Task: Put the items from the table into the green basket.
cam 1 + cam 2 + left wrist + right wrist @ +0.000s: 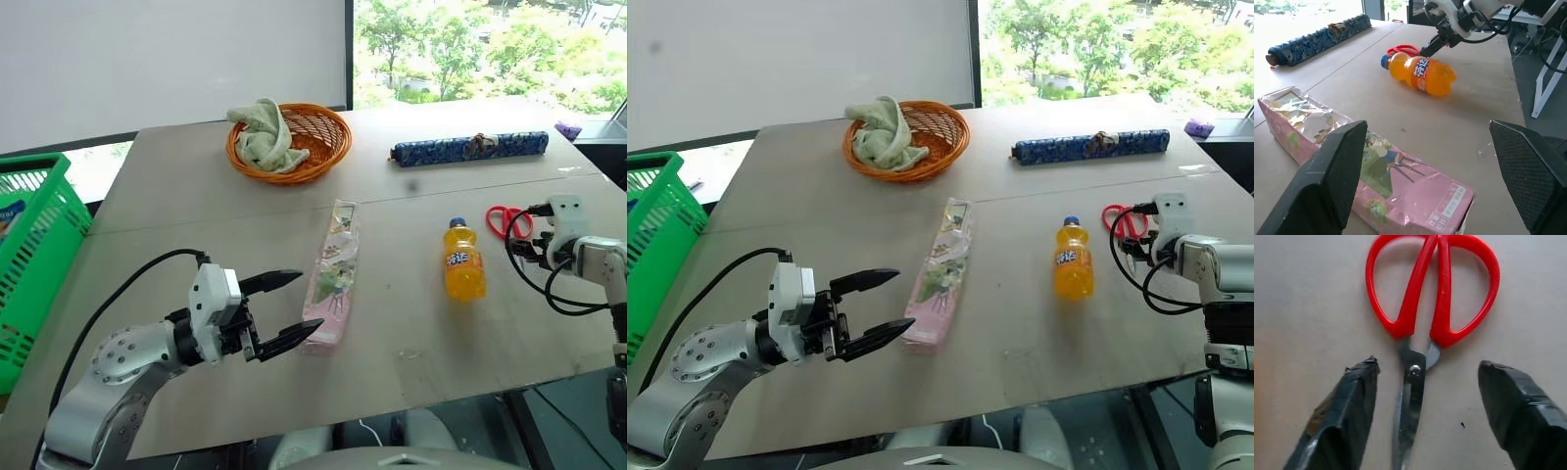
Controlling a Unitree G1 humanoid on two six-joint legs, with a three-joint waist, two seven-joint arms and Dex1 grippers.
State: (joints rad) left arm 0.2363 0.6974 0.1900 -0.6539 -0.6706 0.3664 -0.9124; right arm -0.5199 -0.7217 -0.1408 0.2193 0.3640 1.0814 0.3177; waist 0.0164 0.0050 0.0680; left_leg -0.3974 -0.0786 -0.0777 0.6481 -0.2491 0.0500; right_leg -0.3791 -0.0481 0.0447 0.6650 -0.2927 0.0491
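The orange bottle [1420,74] bears a blue label with white characters reading 芬达 (Fanta).

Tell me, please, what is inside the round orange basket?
A crumpled pale green cloth lies in the orange basket, draped over its left rim. Whatever lies under the cloth is hidden.

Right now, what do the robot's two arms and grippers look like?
Both arms are silver-grey metal with white wrist housings and looping black cables. The left gripper and the right gripper each have two tapered black fingers with textured pads.
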